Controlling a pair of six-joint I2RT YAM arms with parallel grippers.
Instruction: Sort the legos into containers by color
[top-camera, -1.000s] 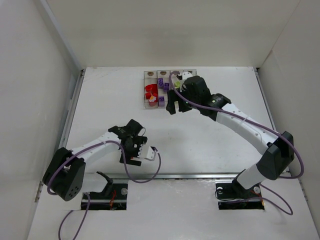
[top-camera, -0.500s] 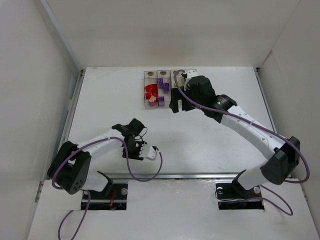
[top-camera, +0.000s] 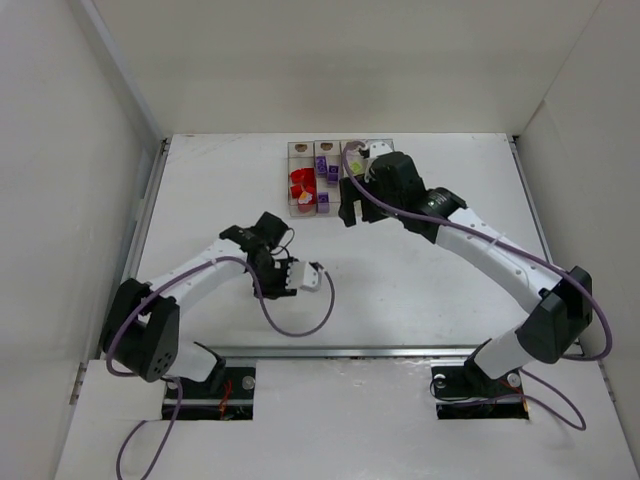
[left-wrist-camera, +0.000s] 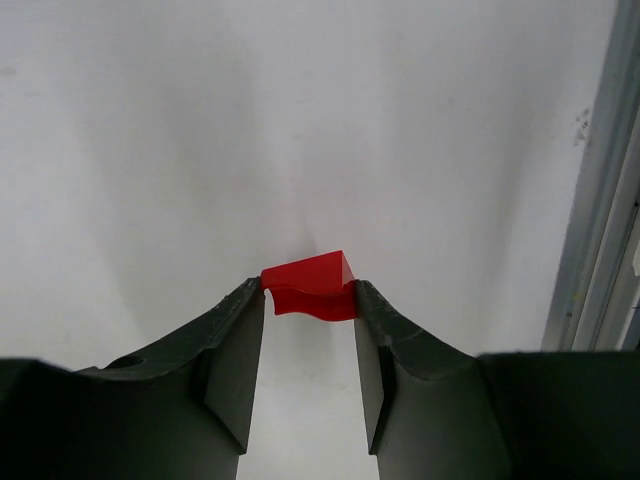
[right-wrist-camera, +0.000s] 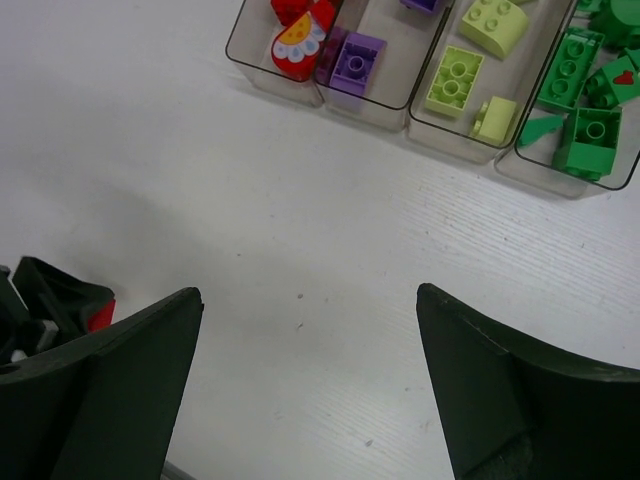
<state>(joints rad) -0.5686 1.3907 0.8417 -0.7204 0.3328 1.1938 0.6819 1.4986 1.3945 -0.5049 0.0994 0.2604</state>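
My left gripper (left-wrist-camera: 308, 295) is shut on a small red lego (left-wrist-camera: 312, 285), pinched between the fingertips just above the white table. From above, the left gripper (top-camera: 275, 290) is at mid-left of the table and the brick itself is hidden. My right gripper (right-wrist-camera: 308, 295) hangs open and empty over bare table, just in front of the containers (right-wrist-camera: 370, 103). From left to right these clear bins hold red legos (right-wrist-camera: 298, 38), purple legos (right-wrist-camera: 356, 60), yellow-green legos (right-wrist-camera: 455, 78) and green legos (right-wrist-camera: 585, 128). In the top view the right gripper (top-camera: 349, 210) overlaps the bins (top-camera: 300, 148).
White walls enclose the table on the left, right and back. A metal rail (top-camera: 148, 215) runs along the left edge and another (top-camera: 400, 351) along the near edge. Purple cables loop off both arms. The left gripper with its red brick (right-wrist-camera: 100, 313) shows at the right wrist view's lower left.
The left gripper closed on the red lego and moved away from the near edge toward the table's middle. The right arm shifted only slightly near the bins.
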